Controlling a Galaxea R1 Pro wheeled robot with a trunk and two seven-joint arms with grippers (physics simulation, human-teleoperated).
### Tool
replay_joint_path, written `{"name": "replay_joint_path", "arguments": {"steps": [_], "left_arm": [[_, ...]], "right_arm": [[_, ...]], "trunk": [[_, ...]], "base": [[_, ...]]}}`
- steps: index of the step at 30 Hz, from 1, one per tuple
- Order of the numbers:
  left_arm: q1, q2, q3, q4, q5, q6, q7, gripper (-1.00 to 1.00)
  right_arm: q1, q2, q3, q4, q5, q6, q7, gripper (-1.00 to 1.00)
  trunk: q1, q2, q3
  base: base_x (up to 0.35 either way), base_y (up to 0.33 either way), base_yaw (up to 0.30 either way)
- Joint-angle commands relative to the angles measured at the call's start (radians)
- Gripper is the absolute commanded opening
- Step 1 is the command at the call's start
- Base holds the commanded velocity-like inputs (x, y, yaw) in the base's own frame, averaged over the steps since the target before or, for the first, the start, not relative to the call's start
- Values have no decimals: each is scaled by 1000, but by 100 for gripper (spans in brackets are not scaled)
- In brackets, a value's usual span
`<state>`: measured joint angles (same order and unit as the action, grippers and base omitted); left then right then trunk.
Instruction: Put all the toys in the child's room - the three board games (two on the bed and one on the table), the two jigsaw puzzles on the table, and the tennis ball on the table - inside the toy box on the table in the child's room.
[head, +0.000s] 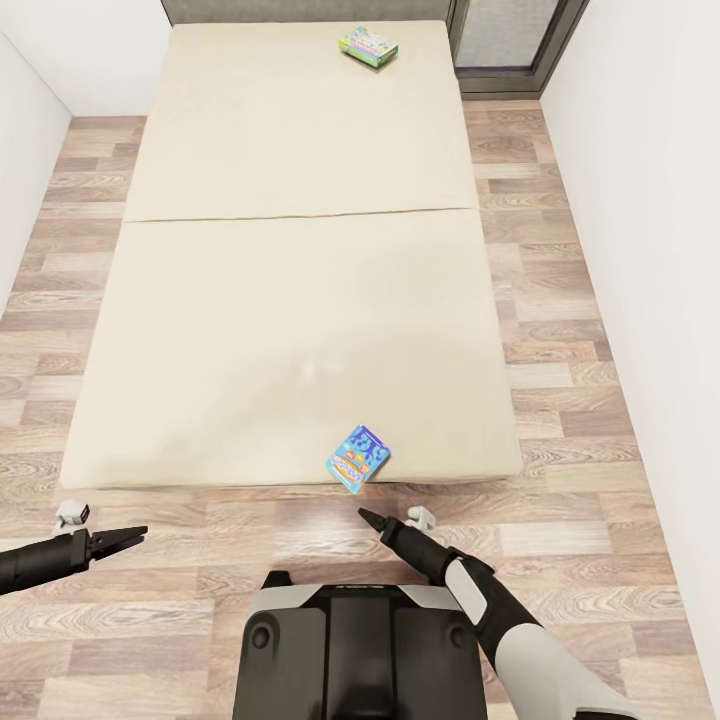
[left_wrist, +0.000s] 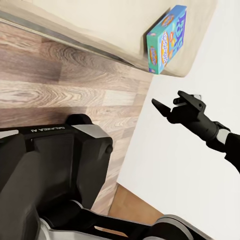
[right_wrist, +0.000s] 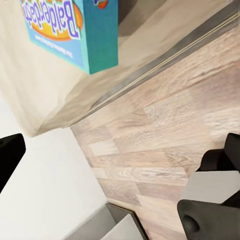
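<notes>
1. Because the blue board game (head: 358, 457) lies flat at the very foot edge of the bed (head: 250, 330), one corner just over the lip, a clumsy push from the front would likely slide it up the mattress, while a snag on that corner could tip it onto the wood floor (head: 600, 540).
2. The right gripper (head: 372, 519) hangs over the floor just short of that box, empty, its fingers wide apart in both the left and right wrist views (left_wrist: 167, 107); judged open, it would not have to spread before it could take the box's thickness.
3. A flat box on a soft mattress gives little edge to pinch, so a shallow hold may slip.
4. The left gripper (head: 133, 538) is well apart to the side, holding nothing, its tips apart and apparently open too.
5. The second board game (head: 368, 47) sits far off near the headboard, beyond easy reach from here; stretching for it risks the base (head: 360, 650) bumping the bed frame.
</notes>
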<state>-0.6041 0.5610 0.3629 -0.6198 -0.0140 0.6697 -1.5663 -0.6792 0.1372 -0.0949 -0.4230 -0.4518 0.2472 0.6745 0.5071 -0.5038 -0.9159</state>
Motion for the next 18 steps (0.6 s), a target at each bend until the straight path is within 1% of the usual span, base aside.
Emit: {"name": "replay_joint_path", "arguments": {"steps": [1, 10, 13, 18], "left_arm": [[0, 0, 1, 0, -2, 10, -5, 100], [0, -1, -1, 0, -3, 11, -5, 100], [0, -1, -1, 0, -3, 11, -5, 100], [0, -1, -1, 0, -3, 11, -5, 100]], "right_arm": [[0, 1, -6, 0, -6, 10, 3, 100], [-15, 1, -6, 0, -6, 17, 6, 100], [-34, 0, -6, 0, -6, 20, 15, 100], [-65, 1, -6, 1, -4, 40, 51, 100]], "trunk": [[0, -1, -1], [0, -1, -1], [0, -1, -1], [0, -1, -1]], "base": [[0, 0, 0], [0, 0, 0], [0, 0, 0], [0, 0, 0]]}}
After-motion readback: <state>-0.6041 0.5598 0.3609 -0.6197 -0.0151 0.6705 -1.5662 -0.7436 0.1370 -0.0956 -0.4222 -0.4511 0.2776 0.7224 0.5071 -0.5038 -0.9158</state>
